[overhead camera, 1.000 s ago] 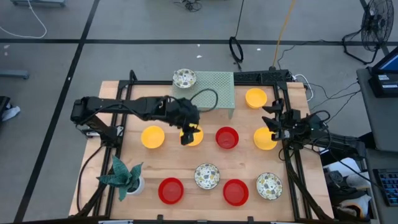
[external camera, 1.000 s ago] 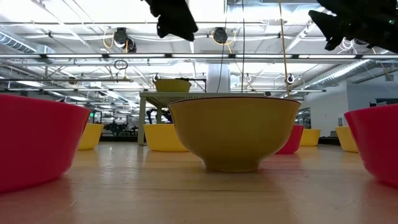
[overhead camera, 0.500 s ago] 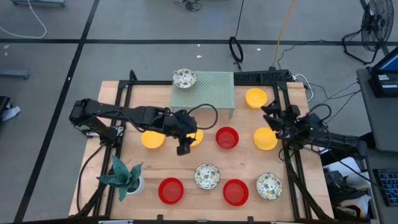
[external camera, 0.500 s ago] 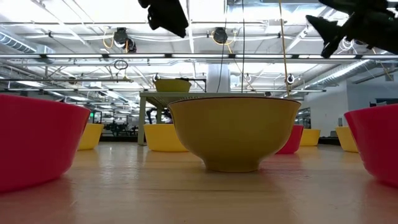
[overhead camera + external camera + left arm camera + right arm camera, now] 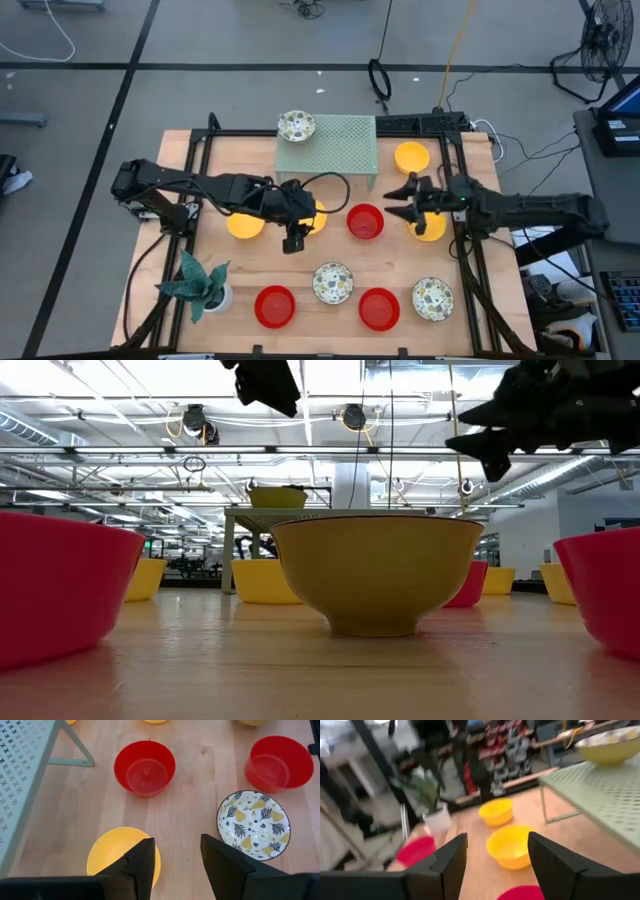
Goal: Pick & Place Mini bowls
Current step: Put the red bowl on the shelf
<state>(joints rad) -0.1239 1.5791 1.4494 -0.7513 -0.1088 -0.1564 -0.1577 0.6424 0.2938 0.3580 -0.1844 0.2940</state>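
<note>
Both end effectors, left (image 5: pixel 292 238) and right (image 5: pixel 400 199), hover with fingers apart.

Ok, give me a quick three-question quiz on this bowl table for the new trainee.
1. True or false: the right claw is holding a bowl.
2. How many red bowls sit on the table?
3. What stands on the green rack? A: a speckled bowl. B: a yellow bowl. C: a red bowl.
Key: 1 false, it is open and empty. 2 three. 3 A.
</note>
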